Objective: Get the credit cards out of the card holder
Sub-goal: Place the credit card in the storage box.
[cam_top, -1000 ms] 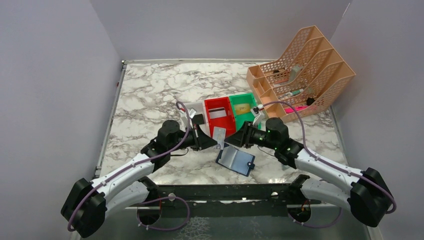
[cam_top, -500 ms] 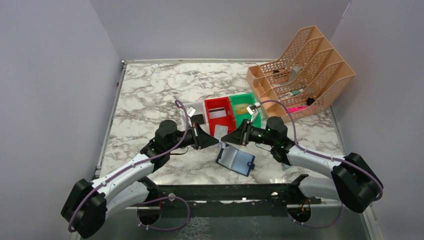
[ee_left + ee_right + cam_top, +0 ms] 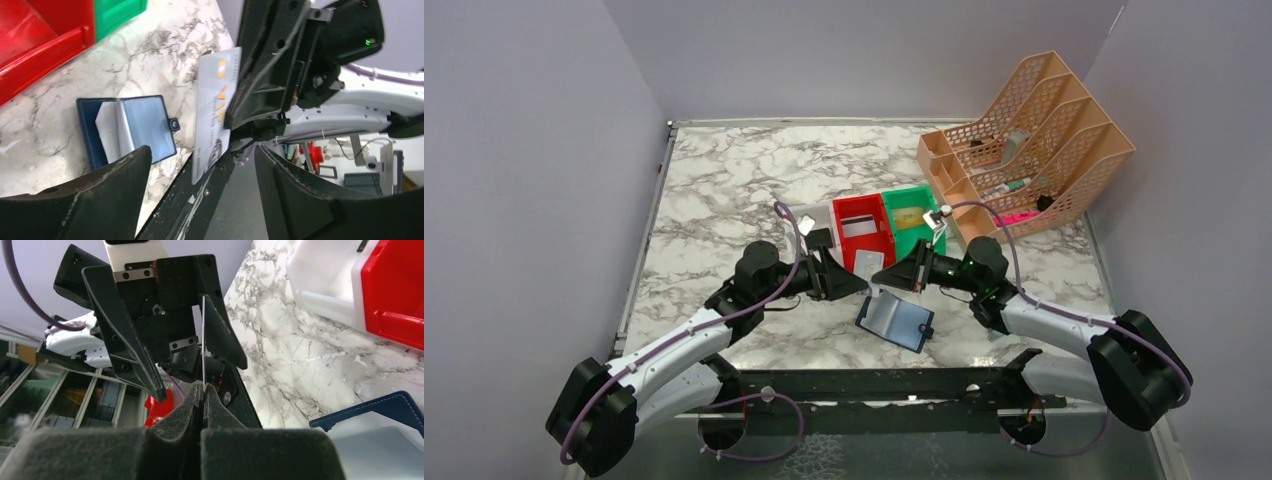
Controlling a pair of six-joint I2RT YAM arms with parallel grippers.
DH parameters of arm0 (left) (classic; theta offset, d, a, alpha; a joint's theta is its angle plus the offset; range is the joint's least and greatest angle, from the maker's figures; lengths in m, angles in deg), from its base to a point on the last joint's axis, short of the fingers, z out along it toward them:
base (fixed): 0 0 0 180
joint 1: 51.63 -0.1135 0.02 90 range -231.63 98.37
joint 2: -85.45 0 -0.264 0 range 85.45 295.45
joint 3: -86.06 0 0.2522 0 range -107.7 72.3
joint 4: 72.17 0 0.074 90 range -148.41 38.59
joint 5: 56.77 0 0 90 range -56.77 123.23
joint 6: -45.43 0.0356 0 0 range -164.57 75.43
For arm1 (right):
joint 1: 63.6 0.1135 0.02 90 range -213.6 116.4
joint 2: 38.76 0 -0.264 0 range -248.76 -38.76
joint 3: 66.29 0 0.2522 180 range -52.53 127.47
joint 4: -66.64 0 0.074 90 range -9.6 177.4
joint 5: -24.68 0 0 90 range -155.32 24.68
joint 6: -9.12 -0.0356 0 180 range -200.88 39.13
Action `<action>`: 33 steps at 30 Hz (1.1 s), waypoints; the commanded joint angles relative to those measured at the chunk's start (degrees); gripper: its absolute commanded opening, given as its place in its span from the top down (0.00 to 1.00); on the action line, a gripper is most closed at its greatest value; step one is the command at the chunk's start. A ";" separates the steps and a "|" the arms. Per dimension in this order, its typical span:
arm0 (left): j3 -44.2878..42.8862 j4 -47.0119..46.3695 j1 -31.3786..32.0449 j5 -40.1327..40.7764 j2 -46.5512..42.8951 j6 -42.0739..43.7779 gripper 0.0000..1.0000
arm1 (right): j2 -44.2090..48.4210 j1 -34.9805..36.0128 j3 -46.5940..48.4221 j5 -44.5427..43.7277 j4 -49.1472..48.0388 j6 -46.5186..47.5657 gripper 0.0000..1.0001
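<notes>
We clamp our right gripper (image 3: pixel 203 390) on the whitish credit card (image 3: pixel 215 115), held in the air near the open card holder (image 3: pixel 150 127), while our left gripper (image 3: pixel 202 148) stands spread around it, apparently to hand it across.

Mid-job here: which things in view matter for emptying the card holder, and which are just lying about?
Job: whitish VIP card, pinched by the right fingers; left fingers, open either side of it; card holder, lying open; red, green and white bins, for the cards taken out.
Lying about: peach mesh organiser.
</notes>
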 commanded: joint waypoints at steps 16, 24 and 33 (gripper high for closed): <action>-19.47 51.38 -0.54 47.85 -1.74 22.87 0.01 | -3.12 -0.32 24.06 -28.01 43.37 35.54 0.99; -15.59 51.57 -0.53 59.72 -9.71 25.89 0.01 | -14.28 4.17 32.91 -42.25 43.37 56.40 0.97; -15.95 51.55 -0.56 61.62 -8.94 25.50 0.01 | -24.97 9.10 34.86 -47.43 36.25 78.81 0.98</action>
